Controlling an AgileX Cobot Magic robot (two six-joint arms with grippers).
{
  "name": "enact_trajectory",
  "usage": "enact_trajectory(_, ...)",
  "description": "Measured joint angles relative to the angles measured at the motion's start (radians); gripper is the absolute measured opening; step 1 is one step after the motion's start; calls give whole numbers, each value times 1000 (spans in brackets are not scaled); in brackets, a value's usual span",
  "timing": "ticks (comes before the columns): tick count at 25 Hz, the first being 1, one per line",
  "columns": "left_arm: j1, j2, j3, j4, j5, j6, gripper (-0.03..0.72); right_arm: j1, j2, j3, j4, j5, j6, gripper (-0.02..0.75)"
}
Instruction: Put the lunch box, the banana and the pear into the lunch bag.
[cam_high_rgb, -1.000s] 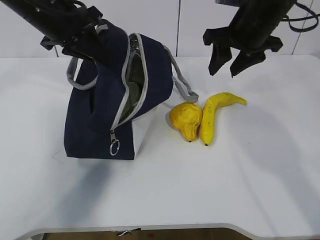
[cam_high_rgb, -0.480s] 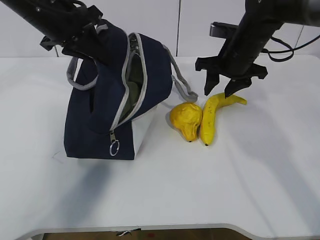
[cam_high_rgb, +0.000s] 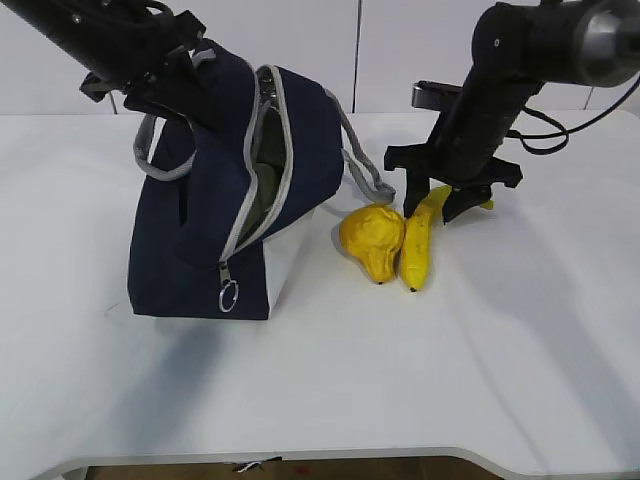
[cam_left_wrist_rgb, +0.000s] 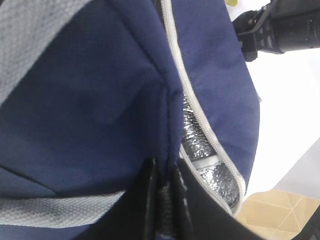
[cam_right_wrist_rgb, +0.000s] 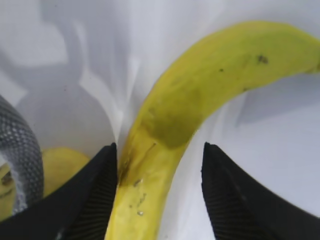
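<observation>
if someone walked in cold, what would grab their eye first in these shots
Probably the navy lunch bag on the left of the table, hoisted by the left pincer pinching its fabric so the unzipped mouth gapes and shows silver lining. Next, the right pincer lowered with its open jaws on either side of the yellow banana, which lies beside the lumpy pear just right of the bag.
</observation>
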Motion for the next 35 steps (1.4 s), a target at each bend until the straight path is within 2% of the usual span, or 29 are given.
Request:
enact_trajectory(5,0,0,0,0,0,0,27,0,13,0,8,-10,4,409)
enact_trajectory(12,0,0,0,0,0,0,27,0,21,0,19,-10,5,265)
enact_trajectory(15,0,0,0,0,0,0,27,0,25,-12,19,8,-13,252)
enact_trajectory(18,0,0,0,0,0,0,27,0,33,-60,19,96,-91,251)
enact_trajectory(21,0,0,0,9,0,0,27,0,37,-147,6,197,-142,251)
enact_trajectory(24,0,0,0,51,0,0,27,0,37,-245,1,225,-190,251)
enact_trajectory(31,0,0,0,119,1,-8,27,0,-17,-383,170,242,-274,250)
enact_trajectory(35,4,0,0,124,1,-10,27,0,-78,-419,383,249,-363,250)
